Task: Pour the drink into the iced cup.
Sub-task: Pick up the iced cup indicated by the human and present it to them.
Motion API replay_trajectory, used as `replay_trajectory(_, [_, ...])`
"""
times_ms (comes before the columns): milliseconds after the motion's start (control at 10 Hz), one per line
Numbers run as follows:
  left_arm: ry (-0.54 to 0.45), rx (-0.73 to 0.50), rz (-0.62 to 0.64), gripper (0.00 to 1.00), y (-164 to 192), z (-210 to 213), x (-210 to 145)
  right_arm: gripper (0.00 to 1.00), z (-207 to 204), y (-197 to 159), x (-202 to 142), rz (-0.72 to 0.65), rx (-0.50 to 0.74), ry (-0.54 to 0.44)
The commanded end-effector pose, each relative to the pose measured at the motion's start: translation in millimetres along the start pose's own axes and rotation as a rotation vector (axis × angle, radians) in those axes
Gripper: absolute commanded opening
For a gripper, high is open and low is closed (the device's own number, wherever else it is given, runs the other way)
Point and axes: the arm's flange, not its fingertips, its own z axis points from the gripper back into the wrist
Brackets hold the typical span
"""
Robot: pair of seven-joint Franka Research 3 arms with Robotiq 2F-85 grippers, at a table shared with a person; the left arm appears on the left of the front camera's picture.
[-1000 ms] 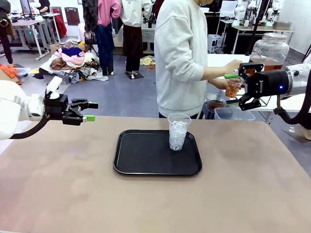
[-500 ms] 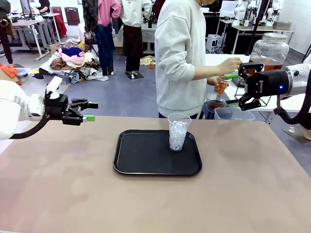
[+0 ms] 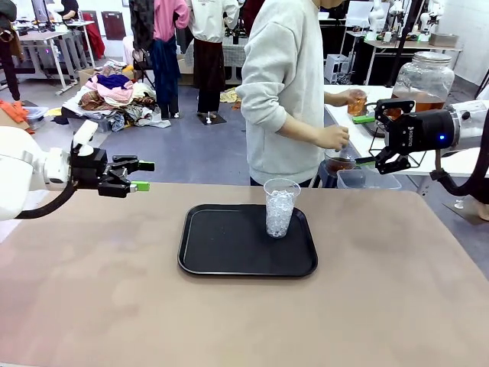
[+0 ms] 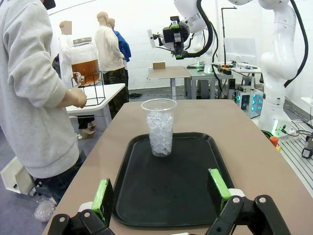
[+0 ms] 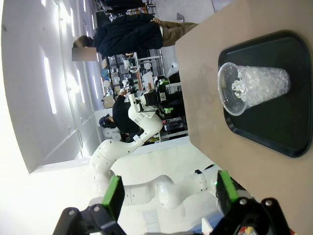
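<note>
Tan tabletop holds a black plastic tray with the clear ice-filled plastic cup upright on it. My left gripper and right gripper both have their jaws spread, empty (hovering). The amber-brown drink sits in a round glass dispenser jar on the side table.

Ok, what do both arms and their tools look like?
The left arm and right arm are white. The left tool and right tool are black with green pads. A black cable hangs by each wrist; the right tool shows a blue light.
</note>
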Motion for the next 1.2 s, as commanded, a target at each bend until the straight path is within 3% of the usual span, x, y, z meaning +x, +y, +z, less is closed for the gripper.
replay_trajectory(0, [-0.007, 0.007, -0.003, 1.00, 0.3, -1.2, 2.0, 1.00, -0.6, 2.4, -0.3, 0.002, 0.002, 0.001])
replay_trajectory(1100, [-0.007, 0.007, -0.003, 1.00, 0.3, -1.2, 2.0, 1.00, -0.6, 2.4, -0.3, 0.002, 0.002, 0.001])
